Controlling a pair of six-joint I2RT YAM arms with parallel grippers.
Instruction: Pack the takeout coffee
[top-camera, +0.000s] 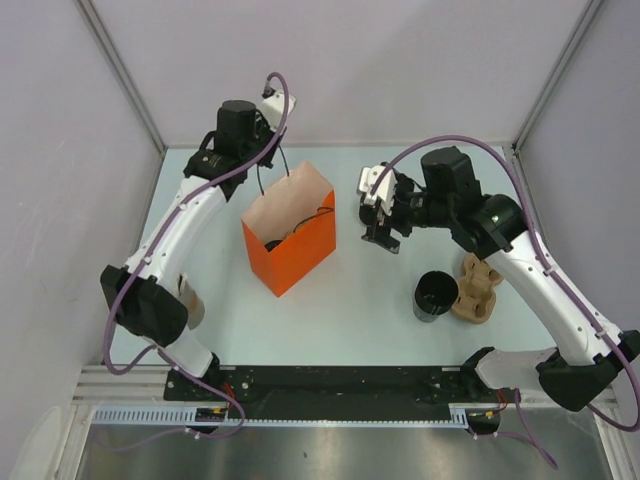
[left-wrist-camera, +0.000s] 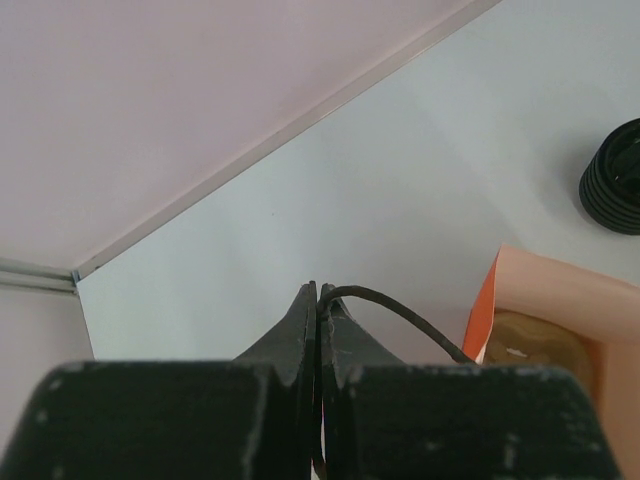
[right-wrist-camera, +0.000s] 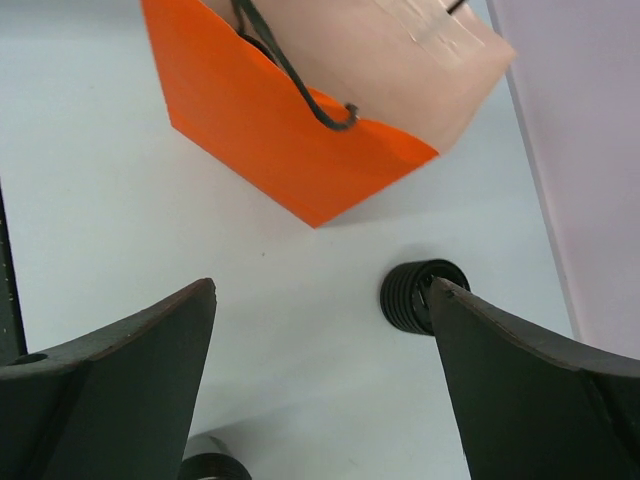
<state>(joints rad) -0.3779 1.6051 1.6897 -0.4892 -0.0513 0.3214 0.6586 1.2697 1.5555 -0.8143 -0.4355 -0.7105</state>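
A small black ribbed cup with a black lid, the takeout coffee, stands on the table to the right of the orange paper bag. It also shows in the left wrist view. My right gripper hangs open above the table. The cup sits at the tip of its right finger, partly hidden by it and not between the fingers. From above, the right gripper covers the cup. My left gripper is shut on the bag's black cord handle, above the bag's far side.
A wider open black cup stands beside a brown pulp cup carrier at the right. A brownish thing is half hidden behind the left arm. Something brown lies inside the bag. Purple walls enclose the table's back and sides.
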